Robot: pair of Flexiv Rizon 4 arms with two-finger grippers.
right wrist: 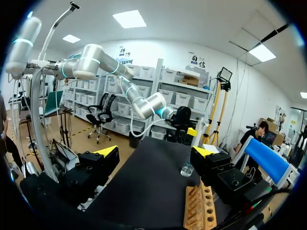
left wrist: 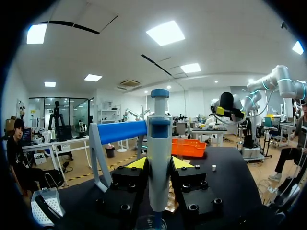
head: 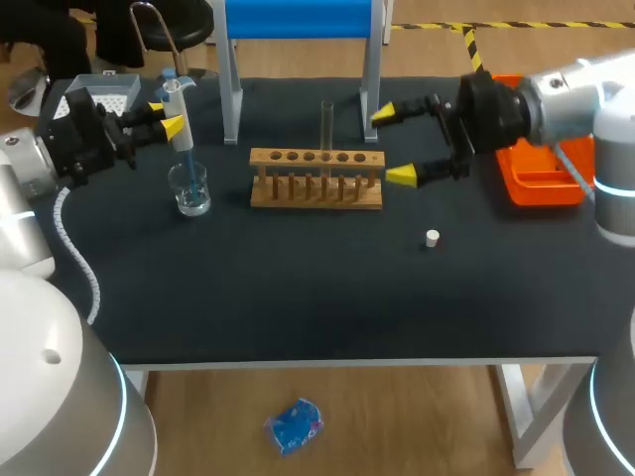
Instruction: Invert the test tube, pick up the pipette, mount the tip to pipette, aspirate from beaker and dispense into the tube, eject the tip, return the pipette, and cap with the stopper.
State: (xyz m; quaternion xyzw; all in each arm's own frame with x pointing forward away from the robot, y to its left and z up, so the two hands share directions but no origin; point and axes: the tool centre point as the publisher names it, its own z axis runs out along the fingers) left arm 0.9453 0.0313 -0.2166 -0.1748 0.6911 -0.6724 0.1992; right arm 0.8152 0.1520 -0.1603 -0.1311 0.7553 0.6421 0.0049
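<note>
Your left gripper [left wrist: 159,164] clamps the blue-and-white pipette [head: 177,99], tip [head: 186,159] in the beaker [head: 190,190] near the left edge of the tabletop [head: 298,307]; right gripper [head: 399,145] gapes empty by the rack [head: 316,188].

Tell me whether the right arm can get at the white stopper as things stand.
Probably yes. The stopper lies alone on the bare table near the right end of the rack, and the right arm hangs close by with its jaws open and empty. Nothing stands between them.

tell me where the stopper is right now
In the head view the stopper lies on the table right of middle, just in front of the wooden rack's right end, apart from it.
</note>
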